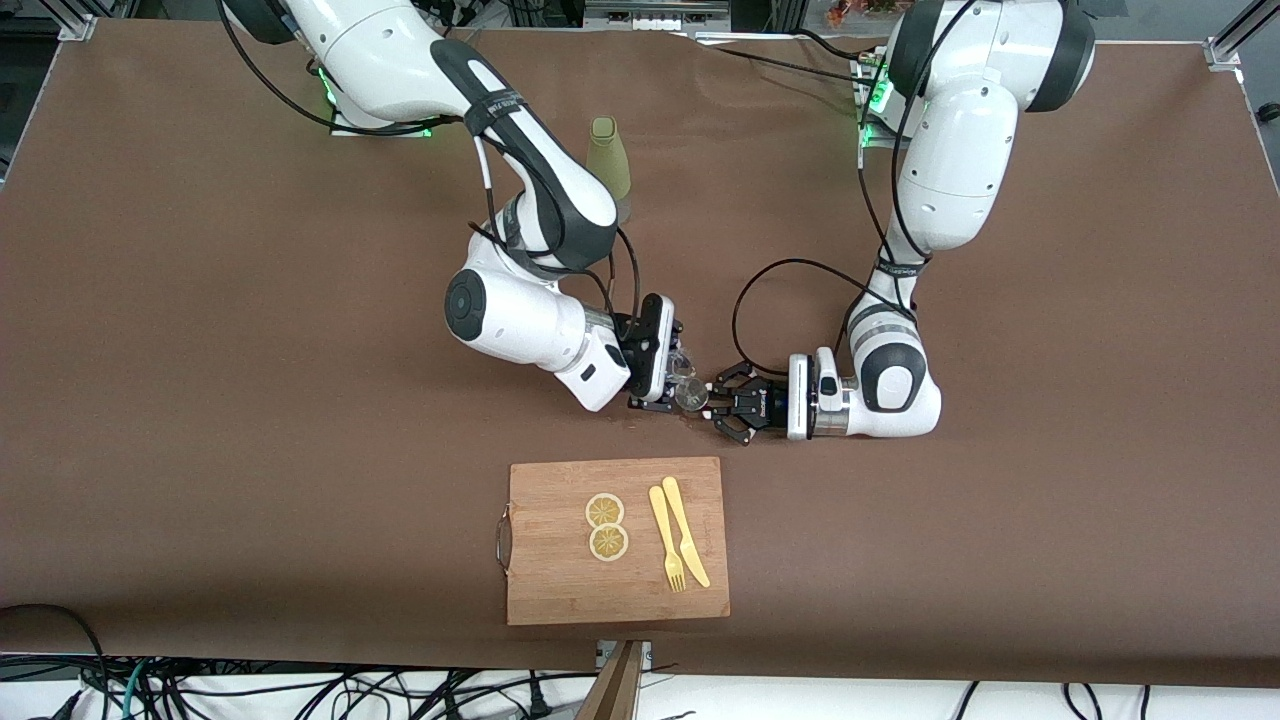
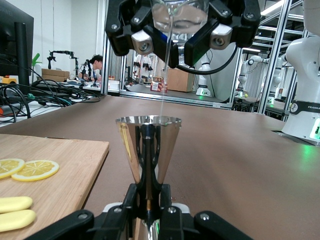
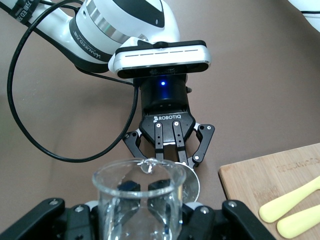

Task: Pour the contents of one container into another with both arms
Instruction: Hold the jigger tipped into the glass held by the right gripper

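Glass cup point(image 3: 136, 200) | fragile, slick, right claw point(image 1: 668, 368) clamps its wall | jigger point(image 2: 148, 147) light, stiff, left claw point(image 1: 728, 402) pinches its waist

Cutting board, citrus slices, cutlery and a green bottle on the brown tabletop point(image 1: 200, 400).

A wooden cutting board point(image 1: 560, 590) lies at the six o'clock edge of the tabletop, nearest the front camera, with a metal handle point(image 1: 502, 541) on its nine o'clock side. On it, two lemon slices point(image 1: 606, 526) sit touching, one at twelve o'clock of the other. Just beside them, toward three o'clock, a yellow fork point(image 1: 666, 538) and a yellow knife point(image 1: 685, 531) lie side by side. An olive-green bottle point(image 1: 608, 158) stands upright toward twelve o'clock, well apart from the board and farther from the front camera.
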{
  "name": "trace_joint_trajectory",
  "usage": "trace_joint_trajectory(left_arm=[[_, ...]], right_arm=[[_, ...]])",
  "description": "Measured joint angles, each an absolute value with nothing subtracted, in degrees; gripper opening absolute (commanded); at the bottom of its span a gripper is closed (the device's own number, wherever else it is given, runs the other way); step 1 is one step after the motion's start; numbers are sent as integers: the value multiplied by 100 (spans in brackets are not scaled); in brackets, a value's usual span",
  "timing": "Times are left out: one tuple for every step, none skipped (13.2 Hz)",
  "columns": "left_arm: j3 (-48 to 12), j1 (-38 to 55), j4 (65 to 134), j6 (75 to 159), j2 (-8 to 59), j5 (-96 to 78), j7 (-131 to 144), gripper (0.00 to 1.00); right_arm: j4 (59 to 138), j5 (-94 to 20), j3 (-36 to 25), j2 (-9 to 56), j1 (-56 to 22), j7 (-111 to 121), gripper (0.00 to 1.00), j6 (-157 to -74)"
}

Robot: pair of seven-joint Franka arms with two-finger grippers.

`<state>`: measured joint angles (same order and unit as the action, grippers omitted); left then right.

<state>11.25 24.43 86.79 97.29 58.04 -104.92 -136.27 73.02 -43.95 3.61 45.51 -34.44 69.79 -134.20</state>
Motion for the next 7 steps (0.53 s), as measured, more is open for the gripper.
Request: trace_joint_trajectory(left_arm=[[1125, 2447, 8679, 9731, 5804, -10492, -13626, 0], [1125, 2448, 8679, 9734, 5804, -10492, -13625, 0], [1125, 2450, 8679, 9738, 5804, -10492, -13622, 0], [1125, 2451, 8679, 9742, 5804, -10492, -13620, 0], [1125, 2452, 8679, 9744, 5804, -10492, -13619, 0], [1125, 2452, 8679, 9747, 5804, -10492, -13618, 0], [1125, 2453, 8679, 9759, 5804, -10492, -13615, 0]], right_arm=[[7302, -4395, 361, 4551, -3445, 6977, 0, -13422], [7302, -4395, 361, 4551, -3447, 6973, 0, -13424], [7302, -4395, 361, 4551, -3449, 6970, 0, -13426], [7302, -4395, 361, 4551, -3450, 6965, 0, -13427], [7302, -4395, 361, 4551, -3453, 6957, 0, -13428], [7302, -4395, 361, 4551, -3455, 6951, 0, -13428], [7302, -4395, 361, 4551, -3457, 6950, 0, -13428]])
